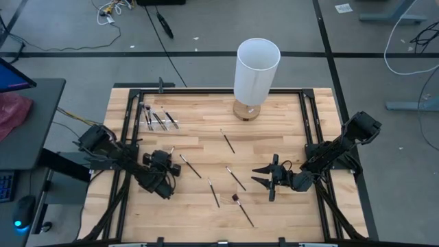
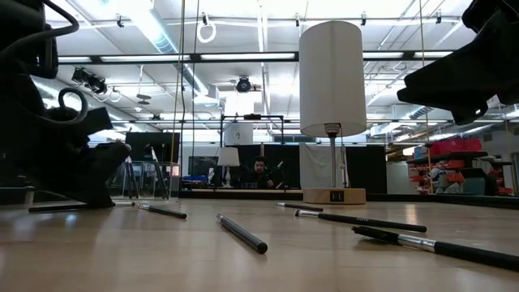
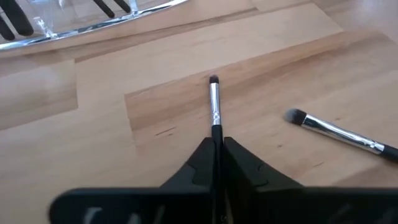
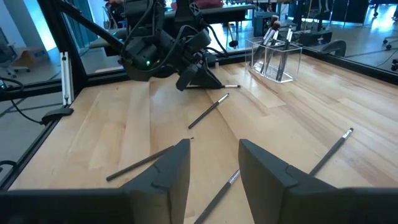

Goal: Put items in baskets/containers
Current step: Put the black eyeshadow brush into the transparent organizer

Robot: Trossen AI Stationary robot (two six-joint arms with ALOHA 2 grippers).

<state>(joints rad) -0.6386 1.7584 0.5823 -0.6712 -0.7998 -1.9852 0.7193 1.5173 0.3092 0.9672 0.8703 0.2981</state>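
Several thin dark makeup brushes lie flat on the wooden table: one (image 1: 191, 167) beside my left gripper, others (image 1: 228, 142), (image 1: 236, 178) toward the middle. A clear container (image 1: 156, 118) at the far left holds several brushes. My left gripper (image 1: 167, 156) is low over the table's left side, shut on one brush (image 3: 214, 102). My right gripper (image 1: 269, 177) hovers open on the right side, with nothing between its fingers (image 4: 174, 171). My left gripper pinches the brush's black handle (image 3: 216, 129), just behind the silver ferrule, between its two fingers. The fingers slant down from the near left and lie roughly along the brush. The bristle end (image 3: 214, 81) sticks out ahead, on or just above the wood.
A tall white cylinder lamp (image 1: 256, 68) on a wooden base stands at the far middle. A black frame (image 1: 127, 130) runs around the tabletop. Loose brushes (image 1: 214, 193), (image 1: 243, 209) lie near the front middle. Another brush (image 3: 336, 132) lies close beside the held one.
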